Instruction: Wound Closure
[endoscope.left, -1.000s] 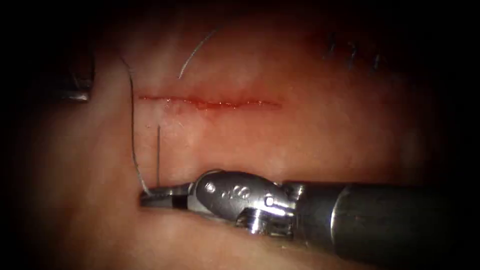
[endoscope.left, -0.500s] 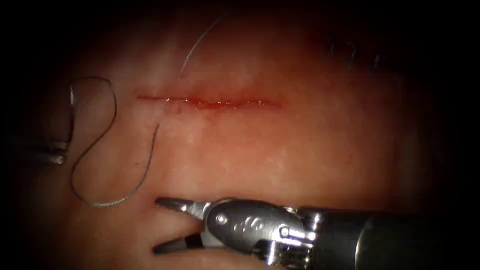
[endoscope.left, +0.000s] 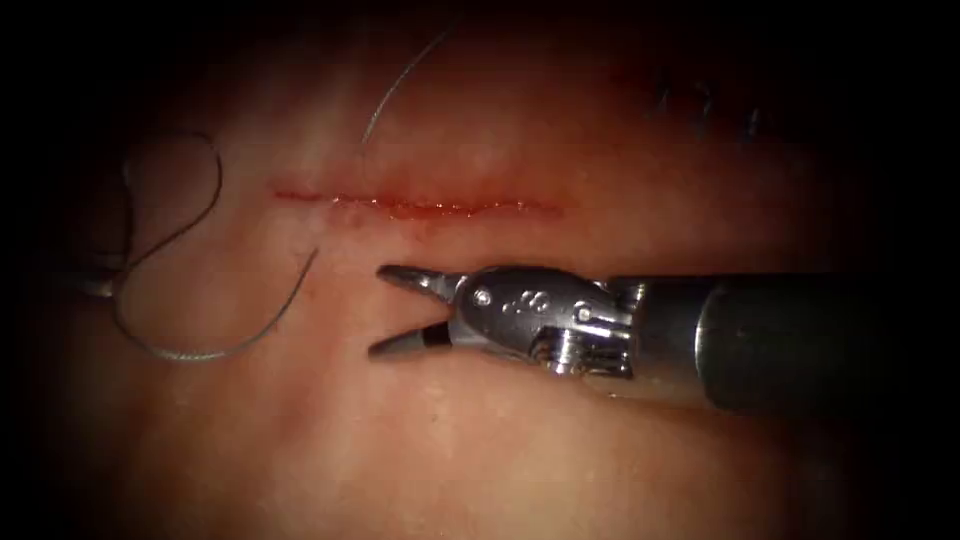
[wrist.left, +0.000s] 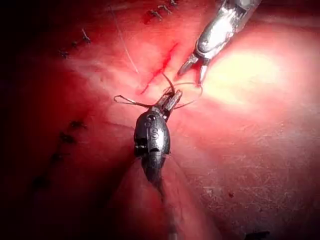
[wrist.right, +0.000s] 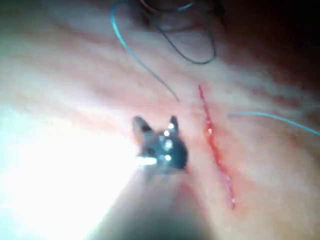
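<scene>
The right tool (endoscope.left: 378, 310) is hovering just below the cut (endoscope.left: 420, 206), jaws wide open and holding nothing. The left tool (wrist.left: 170, 102) is gripping the needle (endoscope.left: 200, 350) at the left of the cut. I judge this to be thread handling.

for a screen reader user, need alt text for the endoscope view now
The right arm's tool comes in from the right with its jaws open and holding nothing, just below a thin red cut in the tissue. A dark thread curls in loops on the tissue toward the left.
</scene>
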